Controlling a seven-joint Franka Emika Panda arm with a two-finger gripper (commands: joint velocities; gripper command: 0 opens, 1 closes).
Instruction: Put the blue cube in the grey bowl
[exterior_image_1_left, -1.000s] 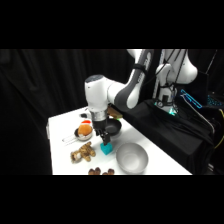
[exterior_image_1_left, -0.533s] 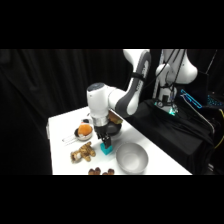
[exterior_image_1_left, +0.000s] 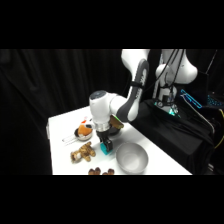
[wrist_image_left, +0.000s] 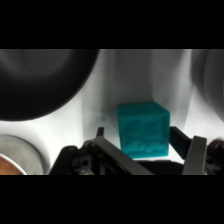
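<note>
The blue cube (wrist_image_left: 143, 130) is a small teal block resting on the white table (exterior_image_1_left: 65, 125). In the wrist view my gripper (wrist_image_left: 141, 137) is open, with one finger on each side of the cube and a thin gap showing on the left. In the side view the gripper (exterior_image_1_left: 105, 144) reaches straight down onto the blue cube (exterior_image_1_left: 106, 148). The grey bowl (exterior_image_1_left: 131, 159), wide and metallic, stands just right of the cube near the table's front edge; a slice of its rim (wrist_image_left: 212, 85) shows at the wrist view's right edge.
A black bowl (exterior_image_1_left: 118, 128) sits behind the gripper and fills the wrist view's upper left (wrist_image_left: 40, 80). An orange toy (exterior_image_1_left: 83, 131) in a small metal pan (exterior_image_1_left: 70, 139) and a brown teddy (exterior_image_1_left: 82, 152) lie to the left. Small brown pieces (exterior_image_1_left: 100, 171) lie at the front edge.
The arm has come down and a little toward the front of the table, bringing the gripper low around the blue cube. The cube and bowls have not moved.
</note>
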